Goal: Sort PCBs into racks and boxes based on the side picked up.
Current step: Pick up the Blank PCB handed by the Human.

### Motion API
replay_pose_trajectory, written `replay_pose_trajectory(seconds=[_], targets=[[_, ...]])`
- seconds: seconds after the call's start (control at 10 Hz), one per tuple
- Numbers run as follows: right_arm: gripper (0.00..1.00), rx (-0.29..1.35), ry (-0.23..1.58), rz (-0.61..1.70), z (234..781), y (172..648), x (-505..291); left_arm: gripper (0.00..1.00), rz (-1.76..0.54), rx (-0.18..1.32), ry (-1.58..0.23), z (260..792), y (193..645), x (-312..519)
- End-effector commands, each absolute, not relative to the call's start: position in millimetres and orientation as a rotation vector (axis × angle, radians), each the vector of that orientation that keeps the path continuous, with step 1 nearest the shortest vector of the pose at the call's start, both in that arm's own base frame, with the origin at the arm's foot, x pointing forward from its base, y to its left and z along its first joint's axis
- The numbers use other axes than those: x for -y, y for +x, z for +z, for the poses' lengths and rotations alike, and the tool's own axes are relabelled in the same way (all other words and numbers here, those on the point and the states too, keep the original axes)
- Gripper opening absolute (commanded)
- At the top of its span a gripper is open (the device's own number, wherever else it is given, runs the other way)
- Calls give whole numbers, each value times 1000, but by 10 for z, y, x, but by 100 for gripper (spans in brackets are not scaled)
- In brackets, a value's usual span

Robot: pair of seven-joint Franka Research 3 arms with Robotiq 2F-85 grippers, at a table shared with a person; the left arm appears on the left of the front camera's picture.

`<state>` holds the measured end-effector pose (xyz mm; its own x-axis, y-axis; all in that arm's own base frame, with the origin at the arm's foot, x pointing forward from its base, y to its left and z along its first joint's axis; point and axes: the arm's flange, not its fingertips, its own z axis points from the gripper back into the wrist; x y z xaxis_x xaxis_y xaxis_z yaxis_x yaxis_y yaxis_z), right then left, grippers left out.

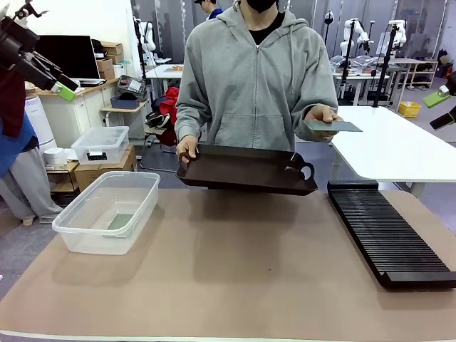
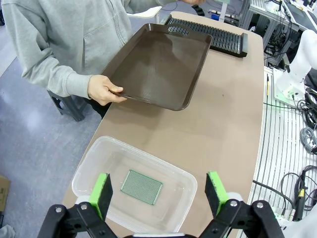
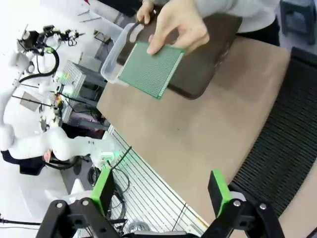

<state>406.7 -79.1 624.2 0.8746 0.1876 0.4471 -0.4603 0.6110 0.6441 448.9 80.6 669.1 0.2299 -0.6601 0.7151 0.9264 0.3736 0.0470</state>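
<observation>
One green PCB (image 2: 141, 187) lies flat on the bottom of the clear box (image 1: 107, 211), also seen in the left wrist view as the clear box (image 2: 94, 158). My left gripper (image 2: 158, 194) hangs open high above that box, at the far left in the front view as the left gripper (image 1: 63, 87). A person's hand (image 3: 176, 25) holds a second PCB (image 3: 151, 69) out flat over the table's right side; in the front view this PCB (image 1: 335, 126) sits above the black rack (image 1: 388, 231). My right gripper (image 3: 161, 191) is open and raised, well apart from it.
The person's other hand (image 1: 187, 148) holds a dark brown handled tray (image 1: 246, 169) over the table's far edge. A smaller lidded clear box (image 1: 100, 144) stands on cartons behind the table at left. A white table (image 1: 399, 146) lies at the back right.
</observation>
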Motion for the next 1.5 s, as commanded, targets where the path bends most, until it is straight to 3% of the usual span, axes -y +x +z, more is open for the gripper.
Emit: replay_pose_trajectory(seconds=[0.0, 0.3, 0.7, 1.1, 1.4], targets=[[100, 299, 899, 385, 6346, 4023, 858, 100, -1138, 725, -432, 6686, 4491, -805], [100, 378, 885, 298, 6227, 4187, 731, 100, -1138, 725, -432, 6686, 4491, -805], [100, 263, 1120, 90, 5844, 4687, 609, 100, -1138, 725, -432, 6686, 4491, -805], [100, 191, 1299, 92, 5510, 4975, 496, 100, -1138, 725, -432, 6686, 4491, -805], [100, 122, 1324, 111, 5225, 5135, 299, 100, -1138, 725, -432, 6686, 4491, -805]])
